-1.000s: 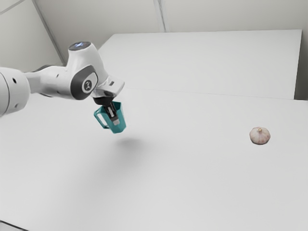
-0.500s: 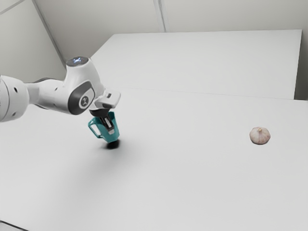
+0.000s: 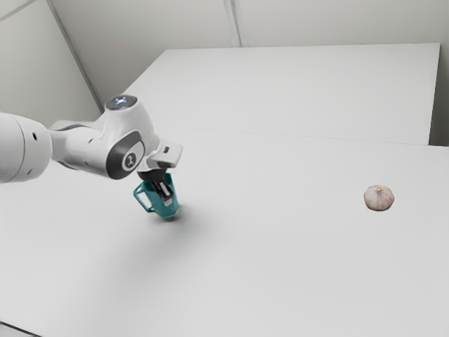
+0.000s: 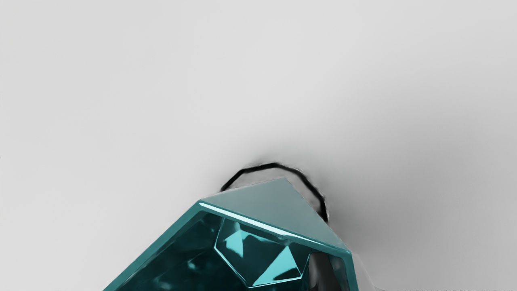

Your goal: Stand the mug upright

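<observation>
Claw [image 3: 168, 201] grips the teal mug [image 3: 156, 202], mouth up, slightly tilted.

I'm seeing the teal, faceted mug [image 3: 160, 206] mouth up, leaning slightly, handle [image 3: 141, 201] toward the exterior view's left, base at or just above the white table [image 3: 280, 246].

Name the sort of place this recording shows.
Probably an indoor robot test room: a smooth white tabletop, plain grey walls meeting at a corner, and a white, jointed robot arm.
</observation>
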Tool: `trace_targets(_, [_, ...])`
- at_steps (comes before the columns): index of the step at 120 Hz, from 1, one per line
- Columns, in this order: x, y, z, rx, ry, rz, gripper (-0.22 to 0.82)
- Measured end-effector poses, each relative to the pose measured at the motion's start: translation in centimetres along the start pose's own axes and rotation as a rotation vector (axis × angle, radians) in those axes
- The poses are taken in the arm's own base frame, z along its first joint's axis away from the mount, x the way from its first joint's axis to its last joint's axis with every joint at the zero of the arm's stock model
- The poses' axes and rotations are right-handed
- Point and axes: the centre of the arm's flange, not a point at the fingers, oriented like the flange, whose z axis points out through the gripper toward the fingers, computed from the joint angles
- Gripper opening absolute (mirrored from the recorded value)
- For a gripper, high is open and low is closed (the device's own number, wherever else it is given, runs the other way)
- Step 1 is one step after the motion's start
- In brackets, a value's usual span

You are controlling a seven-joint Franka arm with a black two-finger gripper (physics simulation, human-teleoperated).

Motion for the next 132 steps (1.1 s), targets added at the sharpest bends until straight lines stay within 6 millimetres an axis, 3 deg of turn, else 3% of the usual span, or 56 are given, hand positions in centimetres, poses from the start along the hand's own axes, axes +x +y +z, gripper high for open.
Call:
trace_targets(36, [0.5,0.6,0.1,0.002,0.01,-0.014,-0.15])
trace_targets(108, [0.3,0.3,-0.2,-0.005,0.018,-0.034,0.3])
trace_targets(132, [0.7,0.0,-2.4,0.012,0.058,-0.034,0.41])
